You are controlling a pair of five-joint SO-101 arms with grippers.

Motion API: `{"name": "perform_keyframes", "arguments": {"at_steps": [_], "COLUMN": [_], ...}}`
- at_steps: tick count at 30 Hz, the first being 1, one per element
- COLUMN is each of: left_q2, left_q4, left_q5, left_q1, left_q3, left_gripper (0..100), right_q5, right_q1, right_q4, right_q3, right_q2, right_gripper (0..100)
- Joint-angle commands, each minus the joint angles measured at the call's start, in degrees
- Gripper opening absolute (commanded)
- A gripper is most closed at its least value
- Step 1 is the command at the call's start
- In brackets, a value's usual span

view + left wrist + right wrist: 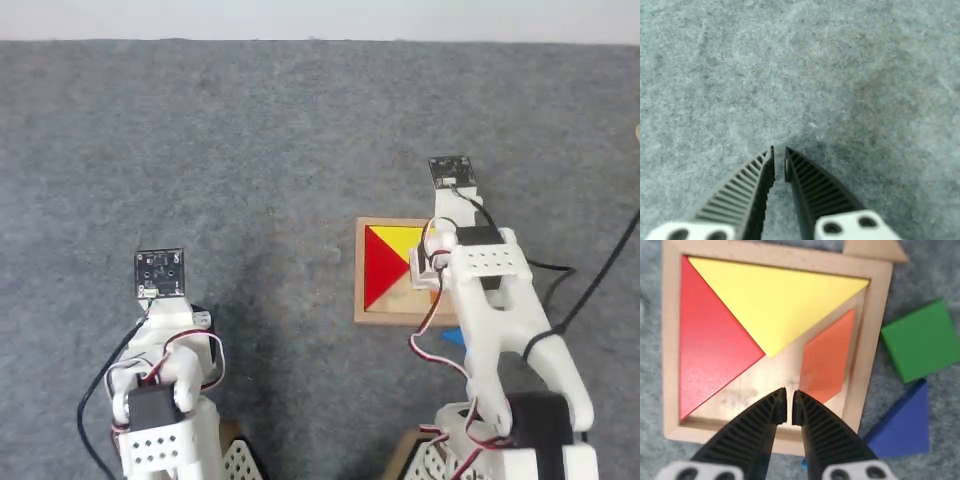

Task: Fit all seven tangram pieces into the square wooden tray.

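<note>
From high up, we see the left arm over the grey mat, well apart from the wooden tray, and the right arm above that tray. In the left wrist view, we see the left gripper with its jaws almost pressed together, holding nothing, over the mat. In the right wrist view, we see the right gripper with jaws almost together too, holding nothing, over the tray's bare wood. An orange piece lies just beside the tips, a red piece and a yellow piece are close by, and a green piece and a blue piece sit outside the tray.

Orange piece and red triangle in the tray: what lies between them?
Bare tray floor and the tip of the yellow triangle, seen in the right wrist view.
</note>
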Motion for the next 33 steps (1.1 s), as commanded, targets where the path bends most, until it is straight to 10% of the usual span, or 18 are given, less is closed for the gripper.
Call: {"name": "perform_keyframes", "arguments": {"at_steps": [1,23,33], "left_q2": [-1.0,-1.0,-1.0], "left_q4": [0.2,0.2,0.2], "left_q5": [-0.3,-0.3,-0.3], "left_q1": [0.4,0.4,0.4], "left_q3": [-0.3,-0.3,-0.3], "left_gripper": [4,4,4], "right_q5": [1.0,2.3,2.1], "right_q1": [2.4,9.3,9.2], "right_q4": [-2.4,-3.9,-0.5], "right_q3": [-1.7,-13.0,-7.7], "right_q2": [1.8,13.7,-5.4], "right_gripper": [2.9,3.1,12.8]}}
